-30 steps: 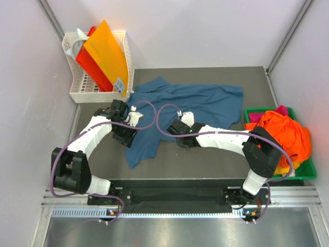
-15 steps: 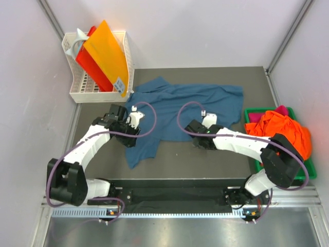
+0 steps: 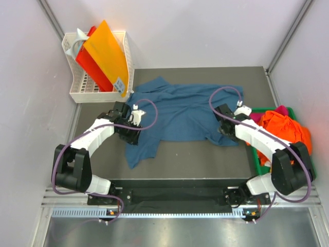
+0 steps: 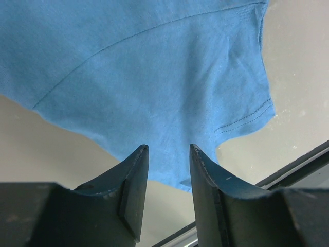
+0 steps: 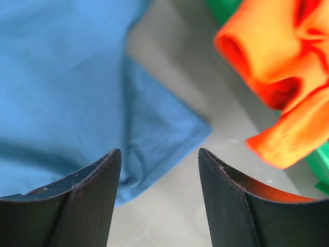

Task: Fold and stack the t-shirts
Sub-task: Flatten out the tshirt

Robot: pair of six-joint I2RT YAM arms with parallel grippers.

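Observation:
The dark teal-blue t-shirt (image 3: 187,108) lies spread out on the grey table (image 3: 200,159). My left gripper (image 3: 131,134) hovers over the shirt's left sleeve (image 4: 154,77); its jaws are open, with cloth below the fingertips (image 4: 140,154) but none between them. My right gripper (image 3: 225,133) is at the shirt's lower right corner (image 5: 159,128), jaws partly open (image 5: 159,154) over bare table. Bright orange (image 3: 285,131), magenta-pink (image 3: 281,109) and yellow (image 3: 280,168) t-shirts sit bunched in the green tray (image 3: 308,175). The orange one (image 5: 277,67) shows just right of my right fingers.
A white plastic basket (image 3: 77,92) holding orange and red folders (image 3: 105,51) stands at the back left, close to the shirt's collar end. The green tray sits against the right wall. A black rail (image 3: 169,193) runs along the near table edge.
My right gripper has swept from the middle of the blue shirt to its lower right corner, and the cloth there now lies flatter. The left gripper has barely shifted.

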